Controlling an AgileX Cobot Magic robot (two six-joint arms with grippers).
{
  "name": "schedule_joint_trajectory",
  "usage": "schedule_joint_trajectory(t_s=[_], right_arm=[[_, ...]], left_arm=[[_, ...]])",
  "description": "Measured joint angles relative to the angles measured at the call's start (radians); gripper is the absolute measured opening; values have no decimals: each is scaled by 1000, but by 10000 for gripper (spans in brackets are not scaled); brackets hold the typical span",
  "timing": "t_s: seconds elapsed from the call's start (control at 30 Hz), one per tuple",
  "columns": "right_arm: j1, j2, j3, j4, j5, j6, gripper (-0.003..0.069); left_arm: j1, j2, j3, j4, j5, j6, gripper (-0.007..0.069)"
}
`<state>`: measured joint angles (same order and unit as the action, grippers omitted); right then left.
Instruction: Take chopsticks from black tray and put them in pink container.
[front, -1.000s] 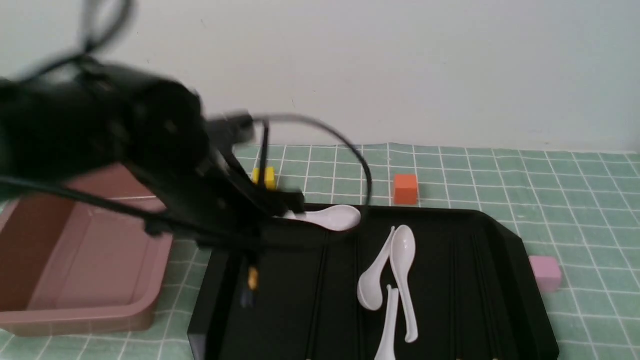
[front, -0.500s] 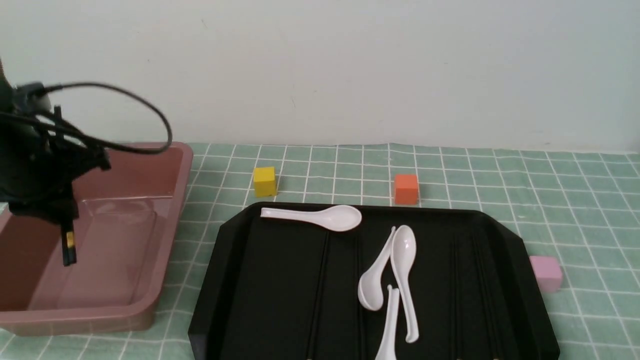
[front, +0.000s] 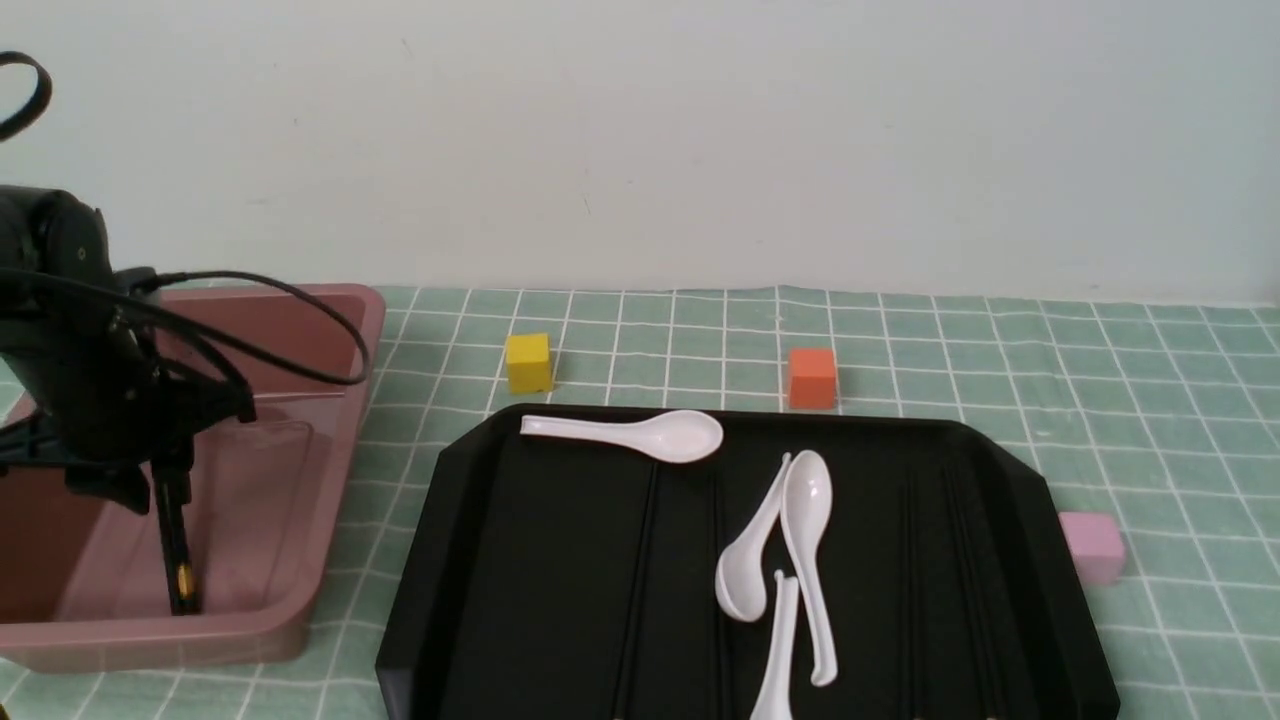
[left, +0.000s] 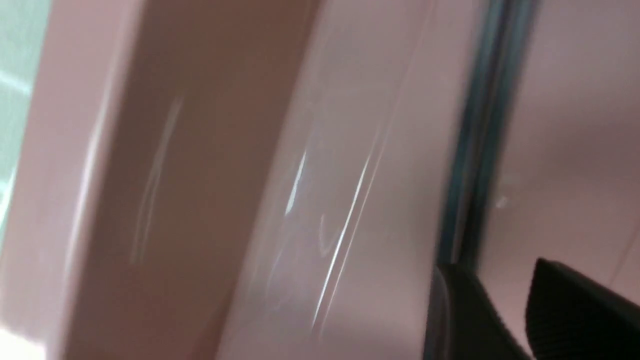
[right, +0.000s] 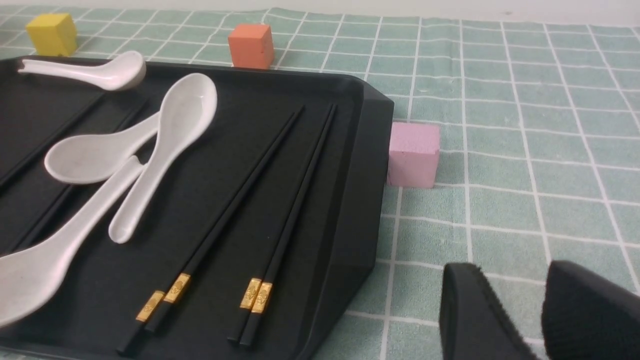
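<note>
The black tray (front: 560, 560) fills the tabletop's near middle, with more chopsticks (right: 290, 225) lying toward its right edge and others among the spoons (front: 665, 437). Just beyond its left edge is the pink container (front: 225, 640) — the left claw (left: 500, 272) is down inside it, fingers parted, around or beside a dark pair (front: 172, 530) whose banded ends point at the container's near edge. The right claw (right: 512, 270) is apart too, holding nothing.

The step in hand looks like letting go. Best to open fully while low, so the pair settles flat along the floor, then lift straight up — no sideways drag, since one stick seems close against a finger (whether it touches, I can't tell). Keep the cable loop (front: 330, 375) off the container's right edge when leaving.
</note>
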<state>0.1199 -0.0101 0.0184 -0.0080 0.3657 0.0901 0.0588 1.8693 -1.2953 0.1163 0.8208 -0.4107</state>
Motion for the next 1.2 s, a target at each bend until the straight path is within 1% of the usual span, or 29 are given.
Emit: schedule_joint_trajectory(t_s=[0.07, 0.13, 0.2, 0.23, 0.27, 0.3, 0.33, 0.37, 0.4, 0.43, 0.47, 0.53, 0.6, 0.63, 0.7, 0.77, 0.8, 0.83, 0.87, 0.9, 0.93, 1.03, 1.2], right_arm=[[0, 0, 0, 0, 0, 0, 240], [0, 0, 0, 0, 0, 0, 240], [0, 0, 0, 0, 0, 0, 240], [0, 0, 0, 0, 0, 0, 240], [0, 0, 0, 0, 0, 0, 240], [0, 0, 0, 0, 0, 0, 240], [0, 0, 0, 0, 0, 0, 240], [0, 0, 0, 0, 0, 0, 240], [0, 0, 0, 0, 0, 0, 240], [0, 0, 0, 0, 0, 0, 240], [0, 0, 0, 0, 0, 0, 240], [0, 0, 0, 0, 0, 0, 240], [0, 0, 0, 0, 0, 0, 240], [0, 0, 0, 0, 0, 0, 240], [0, 0, 0, 0, 0, 0, 240], [0, 0, 0, 0, 0, 0, 240], [0, 0, 0, 0, 0, 0, 240], [0, 0, 0, 0, 0, 0, 240], [0, 0, 0, 0, 0, 0, 240], [0, 0, 0, 0, 0, 0, 240], [0, 0, 0, 0, 0, 0, 240], [0, 0, 0, 0, 0, 0, 240], [0, 0, 0, 0, 0, 0, 240]], left_arm=[[0, 2, -12, 0, 55, 0, 239], [0, -4, -33, 1, 106, 0, 233], [0, -31, -47, 1, 144, 0, 192], [0, -35, -47, 1, 147, 0, 186], [0, -80, -49, 0, 170, 0, 129], [0, -80, -49, 0, 173, 0, 129], [0, -132, -48, -4, 194, 8, 71], [0, -172, -43, -13, 201, 22, 34], [0, -215, -31, -26, 203, 41, 0], [0, -253, -16, -44, 206, 58, -13], [0, -323, 13, -69, 208, 83, -13], [0, -376, 46, -99, 208, 101, -13], [0, -502, 155, -201, 197, 165, -13], [0, -564, 200, -244, 186, 196, -13], [0, -725, 359, -391, 125, 299, -13], [0, -842, 491, -507, 70, 371, -13], [0, -903, 536, -546, 37, 394, -13], [0, -998, 624, -623, -7, 441, -13], [0, -1015, 653, -634, -24, 449, -13], [0, -1143, 746, -725, -93, 510, -13], [0, -1205, 802, -771, -122, 546, -13], [0, -1425, 921, -848, -214, 615, -13], [0, -1699, 1014, -878, -374, 640, -13]])
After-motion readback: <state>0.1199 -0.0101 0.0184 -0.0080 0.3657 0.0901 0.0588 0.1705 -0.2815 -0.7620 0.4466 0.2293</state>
